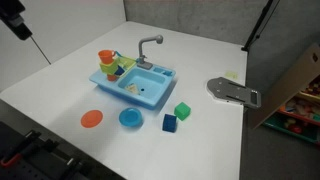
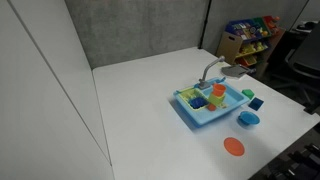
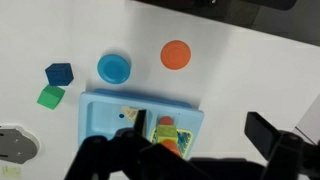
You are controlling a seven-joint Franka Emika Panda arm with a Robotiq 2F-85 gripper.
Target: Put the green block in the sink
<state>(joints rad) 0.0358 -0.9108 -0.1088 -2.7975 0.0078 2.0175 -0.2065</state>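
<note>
Your green block (image 1: 181, 110) sits on open table near the sink (image 1: 165, 91). The gripper (image 3: 185, 155) looks spread wide and empty, though it is blurred.

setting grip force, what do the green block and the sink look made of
Green block: plastic or painted wood, judging by its uniform bright colour; too small to tell the finish. Sink: likely moulded plastic, with a smooth, even light blue surface.

No readable text, label, brand or number in any view. Sink (image 3: 100, 112) surfaces plain. Coloured packages (image 2: 250, 28) far beyond sink: any print too small and blurred to read.
</note>
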